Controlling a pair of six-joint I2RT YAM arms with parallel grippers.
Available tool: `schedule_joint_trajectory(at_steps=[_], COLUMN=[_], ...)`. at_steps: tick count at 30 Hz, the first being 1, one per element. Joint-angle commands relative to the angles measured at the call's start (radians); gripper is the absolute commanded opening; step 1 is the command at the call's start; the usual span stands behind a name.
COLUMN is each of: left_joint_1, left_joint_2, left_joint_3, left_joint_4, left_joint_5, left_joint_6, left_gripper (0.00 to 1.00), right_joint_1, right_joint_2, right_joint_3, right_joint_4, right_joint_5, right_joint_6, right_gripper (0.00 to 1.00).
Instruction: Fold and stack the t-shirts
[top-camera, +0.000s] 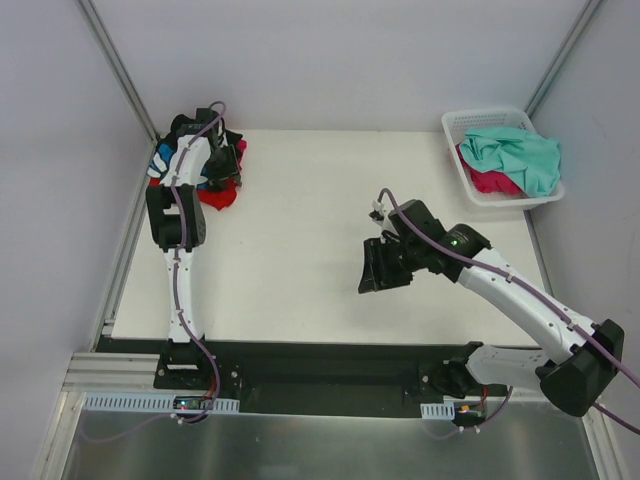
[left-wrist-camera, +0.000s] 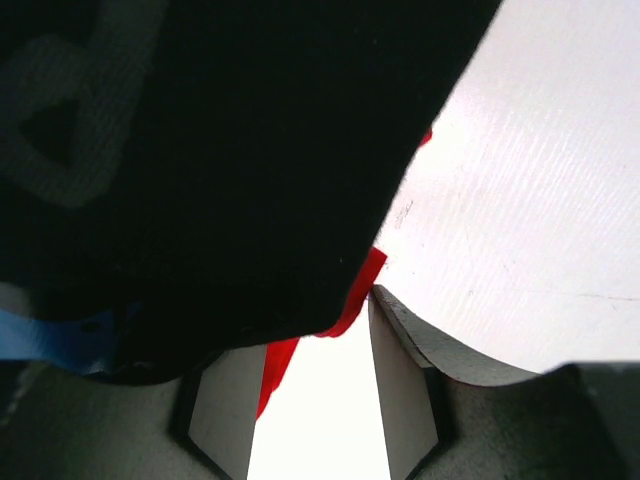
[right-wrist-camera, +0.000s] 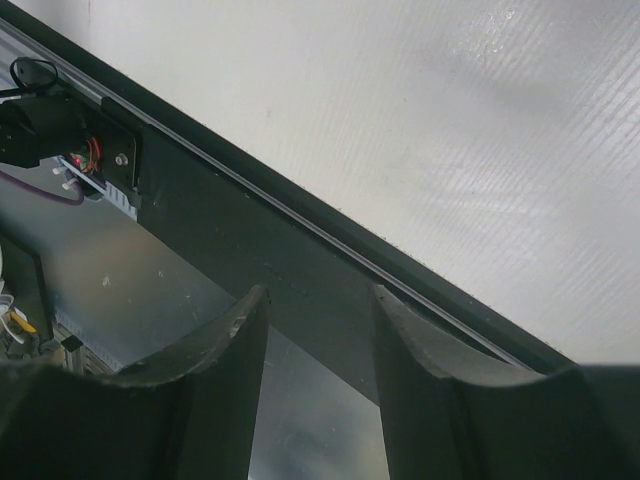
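A heap of t-shirts lies at the table's far left corner: a black one (top-camera: 192, 128) on top, a red one (top-camera: 218, 195) at the front, a pink edge (top-camera: 241, 158) on the right. My left arm reaches into it. In the left wrist view the black shirt (left-wrist-camera: 200, 150) drapes over the left finger, and the red shirt's (left-wrist-camera: 357, 292) edge runs under it. The left gripper (left-wrist-camera: 305, 330) is open, with bare table in the gap. A teal shirt (top-camera: 520, 155) and a red-pink one (top-camera: 488, 182) fill the basket. My right gripper (top-camera: 371, 278) (right-wrist-camera: 320, 292) hovers open and empty mid-table.
The white lattice basket (top-camera: 480, 118) stands at the far right corner. The right wrist view looks toward the table's near edge (right-wrist-camera: 330, 250) and the metal frame below it. A blue and white patch (top-camera: 160, 165) shows at the heap's left side, near the side wall.
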Motion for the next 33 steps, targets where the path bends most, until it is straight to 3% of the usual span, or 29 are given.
schedule_joint_trajectory(at_steps=[1,8,17,26,33], left_joint_1=[-0.018,-0.023,-0.023,-0.014,0.0], left_joint_2=[-0.138,-0.151,-0.057,0.024,0.069], left_joint_3=[-0.047,-0.049,0.034,0.063,0.075], left_joint_4=[0.077,0.164,0.25,0.358,0.379], left_joint_5=[0.039,0.091,0.155,0.286,0.307], left_joint_6=[0.032,0.078,0.059,-0.036,-0.088], left_gripper=[0.44,0.44,0.44,0.45,0.46], right_joint_1=[-0.003,-0.003,-0.003,-0.002,-0.002], right_joint_2=[-0.02,-0.04,-0.028,-0.006,0.001], right_joint_3=[-0.007,-0.035,-0.071,-0.053,-0.032], right_joint_4=[-0.011,-0.011,-0.009,-0.023,-0.037], right_joint_5=[0.006,0.006,-0.001,0.0,0.0], right_joint_6=[0.006,0.006,0.006,0.006,0.0], right_gripper=[0.48,0.48,0.48,0.48,0.48])
